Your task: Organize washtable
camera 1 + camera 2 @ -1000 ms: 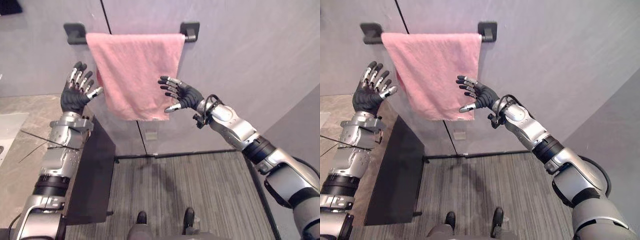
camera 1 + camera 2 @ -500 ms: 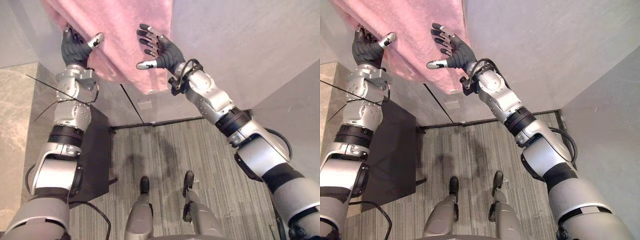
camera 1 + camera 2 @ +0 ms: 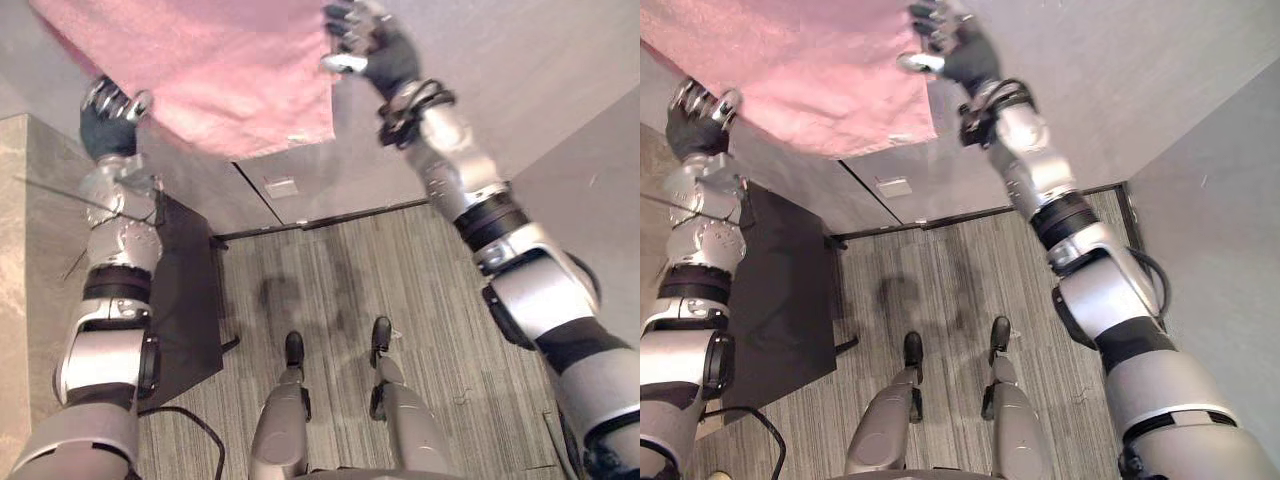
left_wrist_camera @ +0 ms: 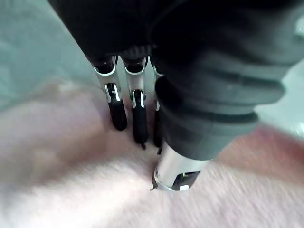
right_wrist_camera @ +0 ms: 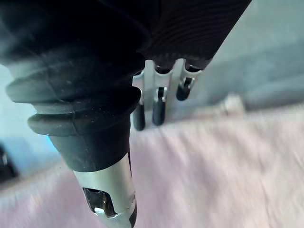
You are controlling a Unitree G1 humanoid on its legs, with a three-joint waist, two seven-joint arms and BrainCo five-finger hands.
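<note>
A pink towel (image 3: pixel 215 75) hangs against the grey wall, its top cut off by the view's edge. My left hand (image 3: pixel 110 118) is raised at the towel's left edge; in the left wrist view its straight fingers (image 4: pixel 116 111) rest their dark tips on the pink cloth (image 4: pixel 71 190), thumb apart. My right hand (image 3: pixel 378 48) is raised high at the towel's right edge. In the right wrist view its fingers (image 5: pixel 158 109) are straight over the towel (image 5: pixel 213 175), with nothing held.
A black cabinet side (image 3: pixel 185 295) stands low on the left, beside a stone countertop (image 3: pixel 25 260). A small wall plate (image 3: pixel 280 187) sits below the towel. Striped grey floor (image 3: pixel 440 330) lies underneath, and a grey side wall (image 3: pixel 590 190) closes the right.
The camera has shifted, so the whole scene sits differently. Both hands have gone lower along the towel; the right hand now reaches its right edge.
</note>
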